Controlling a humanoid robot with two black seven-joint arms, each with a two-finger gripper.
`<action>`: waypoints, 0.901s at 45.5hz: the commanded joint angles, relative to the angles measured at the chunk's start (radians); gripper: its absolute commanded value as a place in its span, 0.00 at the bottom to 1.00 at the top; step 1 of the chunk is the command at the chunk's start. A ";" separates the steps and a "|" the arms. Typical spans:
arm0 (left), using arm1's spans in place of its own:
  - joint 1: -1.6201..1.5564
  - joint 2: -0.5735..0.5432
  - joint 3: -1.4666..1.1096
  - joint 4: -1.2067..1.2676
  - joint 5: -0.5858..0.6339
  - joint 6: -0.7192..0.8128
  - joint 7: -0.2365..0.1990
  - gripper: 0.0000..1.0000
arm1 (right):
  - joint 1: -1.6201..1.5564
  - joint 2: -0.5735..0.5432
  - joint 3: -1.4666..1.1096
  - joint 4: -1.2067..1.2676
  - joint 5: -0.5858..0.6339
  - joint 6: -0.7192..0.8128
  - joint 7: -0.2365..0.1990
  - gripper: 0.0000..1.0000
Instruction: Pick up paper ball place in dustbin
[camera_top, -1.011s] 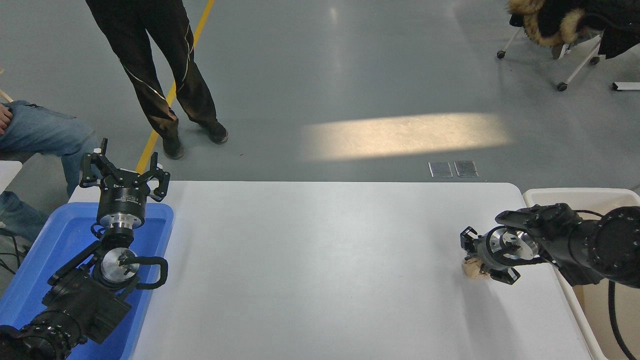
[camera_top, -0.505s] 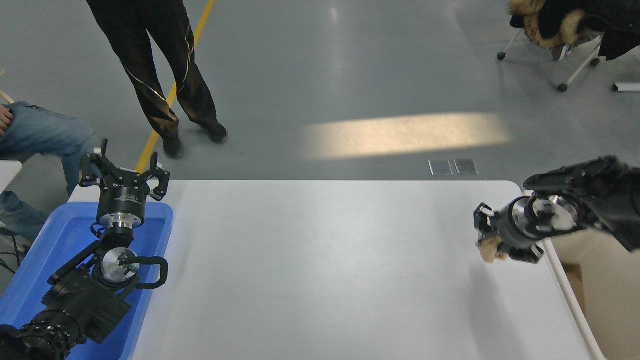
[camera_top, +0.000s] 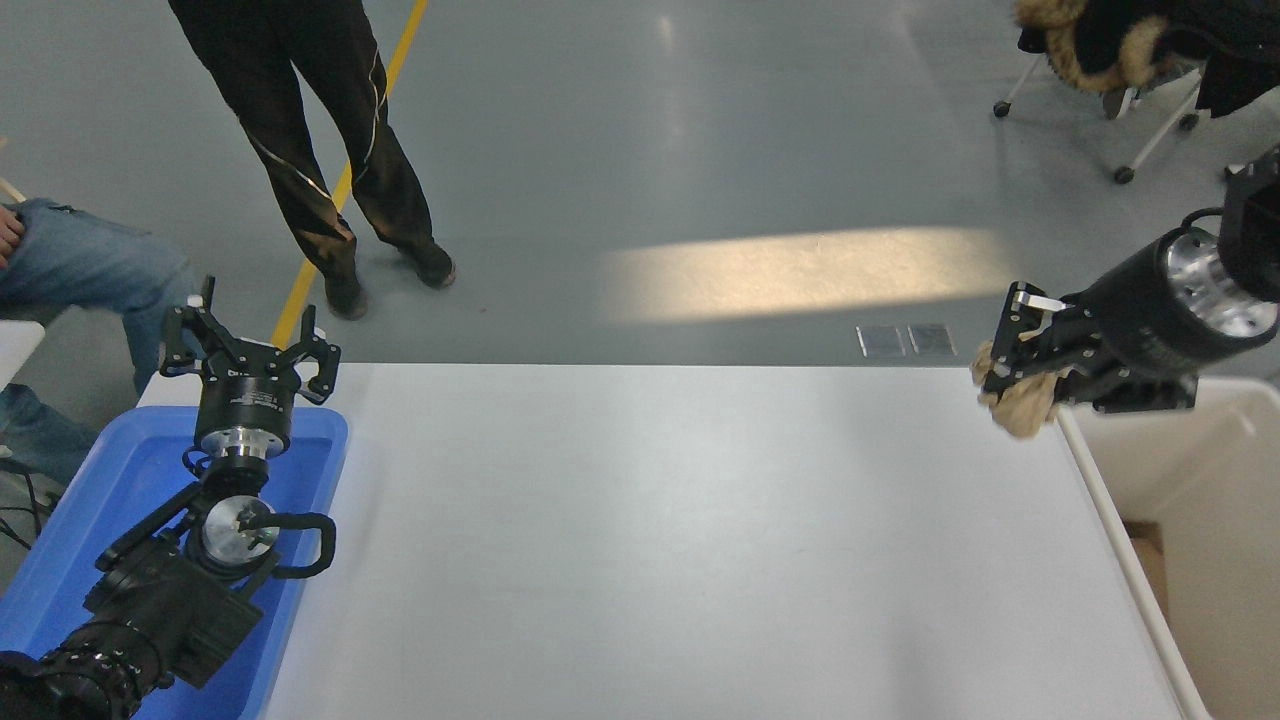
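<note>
Beside dustbin (camera_top: 1105, 455): held paper ball (camera_top: 1020, 405)

No readable text, label, brand, number or sign anywhere in the frame. Only a small pale sticker on the black collar of the left gripper (camera_top: 250, 352), at the left of the frame, its print far too small to make out. Plain yellow line (camera_top: 340, 190) on the floor, upper left, without lettering.
</note>
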 joint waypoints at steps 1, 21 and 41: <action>0.001 0.000 0.000 0.000 0.000 0.000 0.000 0.99 | 0.153 -0.015 -0.054 0.039 -0.008 0.116 0.010 0.00; 0.001 0.001 0.000 0.000 0.000 0.000 0.000 0.99 | -0.236 -0.076 -0.143 -0.192 -0.056 -0.154 0.009 0.00; 0.001 0.000 0.000 0.000 -0.001 0.000 0.000 0.99 | -1.134 -0.128 0.132 -0.858 0.167 -0.441 -0.001 0.00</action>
